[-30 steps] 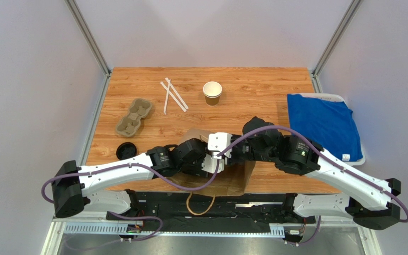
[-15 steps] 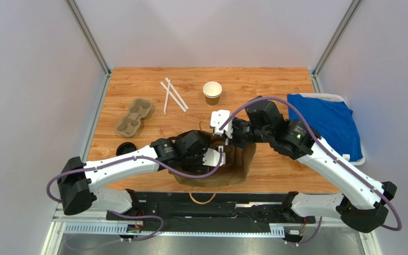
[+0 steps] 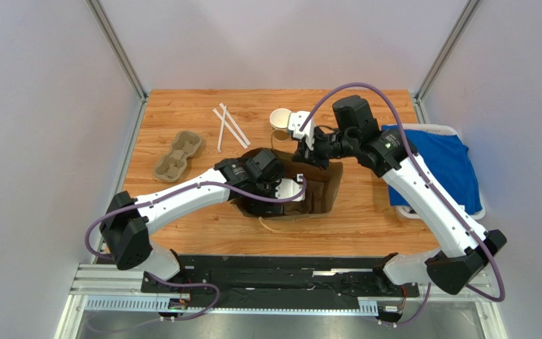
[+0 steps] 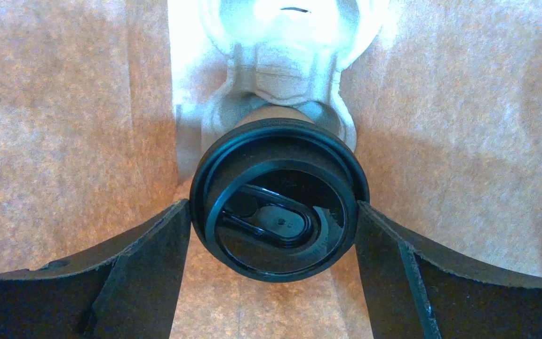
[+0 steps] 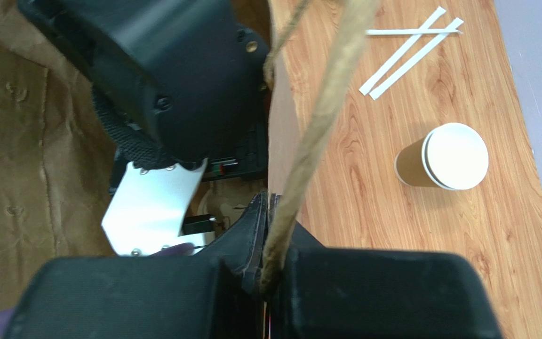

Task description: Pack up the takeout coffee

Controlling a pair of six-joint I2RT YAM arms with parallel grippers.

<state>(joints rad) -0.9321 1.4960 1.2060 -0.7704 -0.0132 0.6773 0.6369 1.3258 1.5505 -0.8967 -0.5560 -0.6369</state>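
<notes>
Two grippers: left gripper (image 4: pixel 274 215) clasps the takeout coffee (image 4: pixel 278 176) inside the paper bag (image 3: pixel 327 189); right gripper (image 5: pixel 267 236) is pinched closed on the bag handle (image 5: pixel 323 106).

Coffee (image 4: pixel 279 212): small brown kraft cup w/ round black plastic lid (image 4: pixel 217 176) fitted on. The lid faces the left wrist cam, so it's mostly lid, w/ only a sliver of brown wall past its far rim. It's inside the brown paper bag (image 4: pixel 62 127), kraft walls either side and a pale moulded piece (image 4: pixel 281 42) just beyond it. It's held btwn the left gripper (image 4: pixel 272 206) fingers, one touching each side of the lid rim; hidden in top view.
</notes>
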